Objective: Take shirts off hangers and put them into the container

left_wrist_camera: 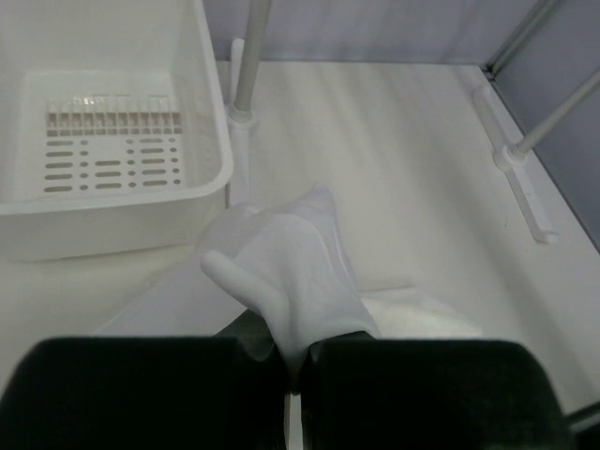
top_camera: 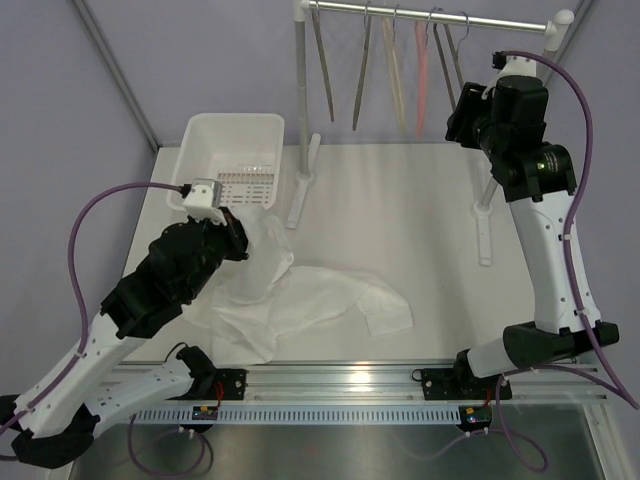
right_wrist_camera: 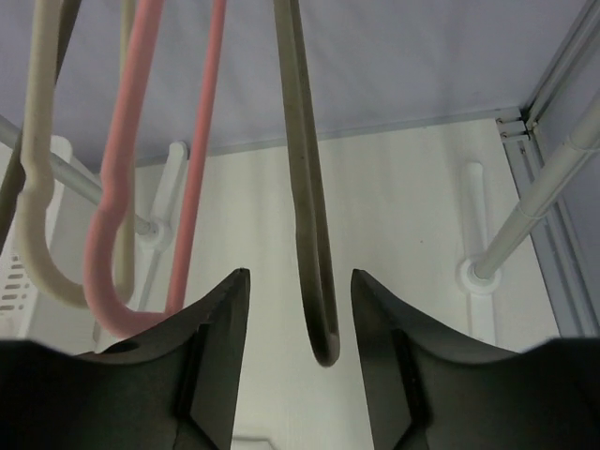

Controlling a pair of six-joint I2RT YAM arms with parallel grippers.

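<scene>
**Two-arm station, shirt lying off its hanger.** The shirt [top_camera: 300, 300] is crumpled on the desk [top_camera: 420, 210], just in front of the container [top_camera: 205, 135] and spreading away to its right. None of it is inside the container yet.

Your left gripper [left_wrist_camera: 292, 349] has its jaws together, clamped on a bunched fold of the shirt near the container's front right corner. Your right gripper [right_wrist_camera: 300, 291] is raised well to the right of the container. Its jaws are apart on either side of the dark grey hanger [right_wrist_camera: 309, 234], apparently touching neither side.

**Handling.** Judge the shirt light, thin and limp, and wider than the container. It will drape and trail from any single pinch, so take hold near the bulk of the cloth, not a sleeve, and expect to tuck in the overhang.

**Views.** The left wrist view shows the pinched fold and the container's slotted base, which the arm partly hides from above. Only the top view shows the shirt's full spread. The right wrist view alone shows the gap between jaws and hanger; the pink hanger [right_wrist_camera: 141, 187] beside it shows in the top view too.
</scene>
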